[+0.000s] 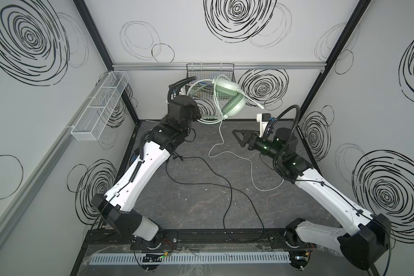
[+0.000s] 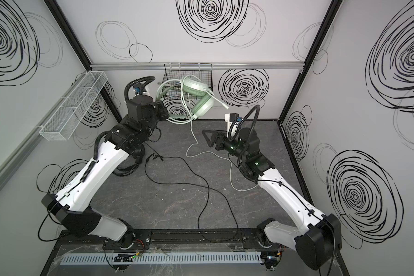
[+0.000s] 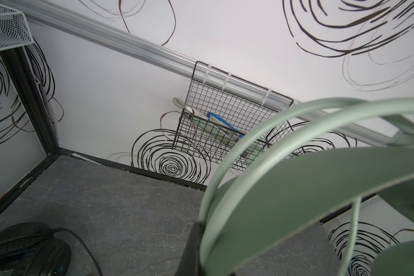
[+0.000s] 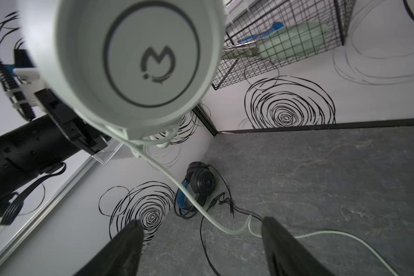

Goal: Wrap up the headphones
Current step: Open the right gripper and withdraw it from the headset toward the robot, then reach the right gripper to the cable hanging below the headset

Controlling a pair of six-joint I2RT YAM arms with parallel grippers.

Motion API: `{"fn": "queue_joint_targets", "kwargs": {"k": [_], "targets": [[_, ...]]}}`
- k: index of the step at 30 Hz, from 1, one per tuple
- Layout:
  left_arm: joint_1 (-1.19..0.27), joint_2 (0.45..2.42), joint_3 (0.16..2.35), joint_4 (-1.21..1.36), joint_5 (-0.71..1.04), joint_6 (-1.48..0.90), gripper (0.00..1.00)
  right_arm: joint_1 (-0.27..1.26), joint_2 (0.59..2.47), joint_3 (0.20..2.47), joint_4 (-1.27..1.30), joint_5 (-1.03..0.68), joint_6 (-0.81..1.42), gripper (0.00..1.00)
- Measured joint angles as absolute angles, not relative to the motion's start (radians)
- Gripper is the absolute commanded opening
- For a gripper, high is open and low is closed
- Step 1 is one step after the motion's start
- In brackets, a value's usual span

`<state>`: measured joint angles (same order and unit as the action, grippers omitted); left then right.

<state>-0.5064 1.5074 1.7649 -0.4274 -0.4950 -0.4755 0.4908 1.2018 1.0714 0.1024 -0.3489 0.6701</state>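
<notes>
The green headset (image 1: 230,95) hangs in the air near the back wall (image 1: 201,47), just in front of the wire basket (image 1: 201,69). Its headband is clamped in the closed left end effector (image 1: 199,116), and its white cord (image 1: 221,141) drops to the tabletop (image 1: 201,215) and trails toward the right arm (image 1: 320,191). The right end effector (image 1: 237,138) hovers high, pointing left, fingers spread wide and holding nothing, near that cord. The black headset (image 4: 198,181) lies by the left wall (image 1: 58,143) under the left arm (image 1: 139,176), its black cord (image 1: 208,184) looping across the tabletop's middle.
</notes>
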Motion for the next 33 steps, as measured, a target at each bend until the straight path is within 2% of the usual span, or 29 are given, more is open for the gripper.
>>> {"fn": "queue_joint_targets", "kwargs": {"k": [4,8,12,18,24,33], "targets": [[-0.475,1.557,1.817,-0.44,-0.476,-0.445,0.0,0.392,1.241,1.111,0.007,-0.438,0.896,0.97],[-0.463,1.597,1.852,-0.443,-0.472,-0.423,0.0,0.369,1.24,1.067,-0.014,-0.538,1.16,0.97],[-0.463,1.604,1.858,-0.446,-0.465,-0.395,0.0,0.398,1.229,0.878,0.099,-0.625,1.492,0.97],[-0.471,1.6,1.847,-0.425,-0.452,-0.365,0.0,0.508,1.274,0.709,0.289,-0.61,1.829,0.97],[-0.478,1.576,1.776,-0.382,-0.427,-0.361,0.0,0.527,1.446,0.707,0.582,-0.583,1.978,0.97],[-0.495,1.543,1.692,-0.343,-0.393,-0.352,0.0,0.564,1.56,0.751,0.798,-0.524,2.061,0.97]]}}
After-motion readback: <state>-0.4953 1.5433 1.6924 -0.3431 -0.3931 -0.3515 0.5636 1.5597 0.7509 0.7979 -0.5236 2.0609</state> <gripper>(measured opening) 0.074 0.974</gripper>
